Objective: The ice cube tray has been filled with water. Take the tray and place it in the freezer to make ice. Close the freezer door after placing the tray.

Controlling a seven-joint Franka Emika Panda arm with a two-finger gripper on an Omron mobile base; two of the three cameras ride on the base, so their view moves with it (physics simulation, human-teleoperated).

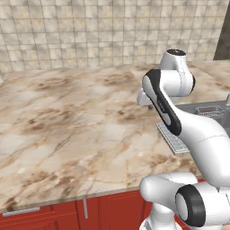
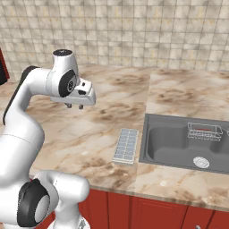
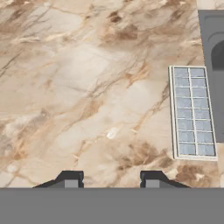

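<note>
Hanging above the marble counter (image 2: 112, 107), the gripper (image 2: 74, 106) points straight down with nothing between its fingertips (image 3: 70, 179), which stand apart over bare stone and touch nothing. The claw is open, and it holds nothing.

The ice cube tray (image 2: 125, 146) lies flat on the counter, to the right of the gripper and nearer the front edge, well clear of the fingers. Its long side runs from near to far, just beside the left rim of the dark grey sink (image 2: 185, 143). The tray's small pale blue cells sit in two long rows inside an off-white rim, seen clearly from the hand camera (image 3: 193, 112). In the left base view the tray (image 1: 173, 139) peeks out from behind the white arm.

A wire basket (image 2: 204, 131) hangs at the far right side of the sink basin, and a round drain (image 2: 201, 162) sits in the basin floor. A beige tiled wall (image 2: 134, 31) rises behind the counter, and red cabinet fronts (image 2: 147, 210) run below it.
</note>
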